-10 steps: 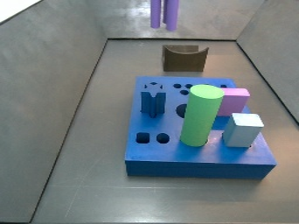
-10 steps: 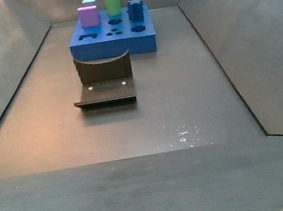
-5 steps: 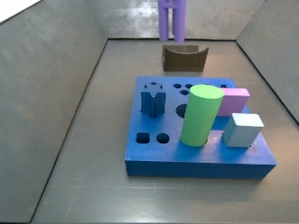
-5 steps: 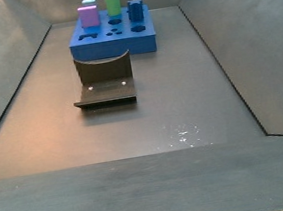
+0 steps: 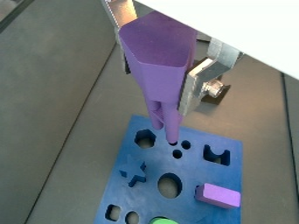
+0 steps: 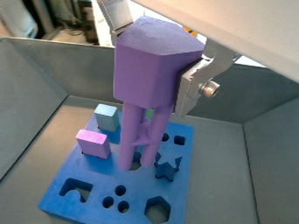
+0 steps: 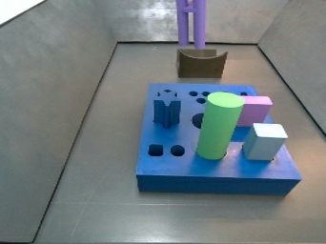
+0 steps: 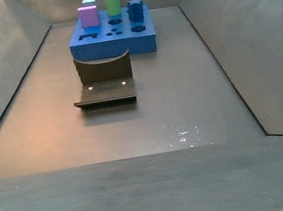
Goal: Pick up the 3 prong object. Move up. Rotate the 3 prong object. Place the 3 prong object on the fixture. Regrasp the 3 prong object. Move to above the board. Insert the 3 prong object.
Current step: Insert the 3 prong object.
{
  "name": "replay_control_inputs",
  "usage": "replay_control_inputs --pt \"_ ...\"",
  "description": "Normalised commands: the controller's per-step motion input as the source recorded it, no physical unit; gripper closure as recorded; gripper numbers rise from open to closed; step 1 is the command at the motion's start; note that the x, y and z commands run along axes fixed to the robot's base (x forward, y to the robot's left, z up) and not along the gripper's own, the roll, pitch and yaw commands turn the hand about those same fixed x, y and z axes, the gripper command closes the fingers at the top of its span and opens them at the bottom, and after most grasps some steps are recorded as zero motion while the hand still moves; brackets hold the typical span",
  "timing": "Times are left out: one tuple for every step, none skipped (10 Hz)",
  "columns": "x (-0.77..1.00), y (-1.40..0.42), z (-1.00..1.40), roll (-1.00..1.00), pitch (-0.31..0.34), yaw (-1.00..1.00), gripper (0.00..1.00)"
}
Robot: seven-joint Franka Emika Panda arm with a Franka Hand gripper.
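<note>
My gripper is shut on the 3 prong object, a light-purple piece held upright by its thick end, prongs pointing down. Both wrist views show it between the silver fingers, hanging above the blue board without touching it. In a side view only its prongs show, coming down from the top edge; the gripper itself is out of that view. The dark brown fixture stands empty on the floor beyond the board. In the side view where the fixture is nearer than the board, only the piece's lower end shows, at the top edge.
On the board stand a green cylinder, a pink cube, a pale blue cube and a dark blue star peg. Several holes in its top are open. Grey sloping walls enclose the floor.
The prongs have come lower in the side view and shifted slightly right. Board, pieces and fixture have not moved.
</note>
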Motion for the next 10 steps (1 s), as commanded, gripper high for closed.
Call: replay_control_inputs --pt "0.06 0.11 -0.05 -0.03 -0.04 -0.5 1.0" --pt "0.1 0.13 -0.08 -0.03 -0.041 -0.49 1.0" --pt "0.11 0.09 -0.13 0.0 -0.05 -0.56 1.0" --pt "0.12 0.12 -0.15 -0.04 -0.051 -0.52 1.0" --pt "0.11 0.13 -0.19 -0.04 -0.061 -0.51 1.0" --pt "0.11 0.12 -0.21 -0.02 -0.059 -0.51 1.0" --pt "0.13 0.16 -0.24 -0.02 -0.061 -0.5 1.0" --pt "0.14 0.19 -0.25 -0.04 -0.066 -0.44 1.0" --pt "0.09 0.15 -0.26 -0.02 -0.05 -0.41 1.0" --pt "0.08 0.15 -0.26 -0.03 -0.024 -0.4 1.0"
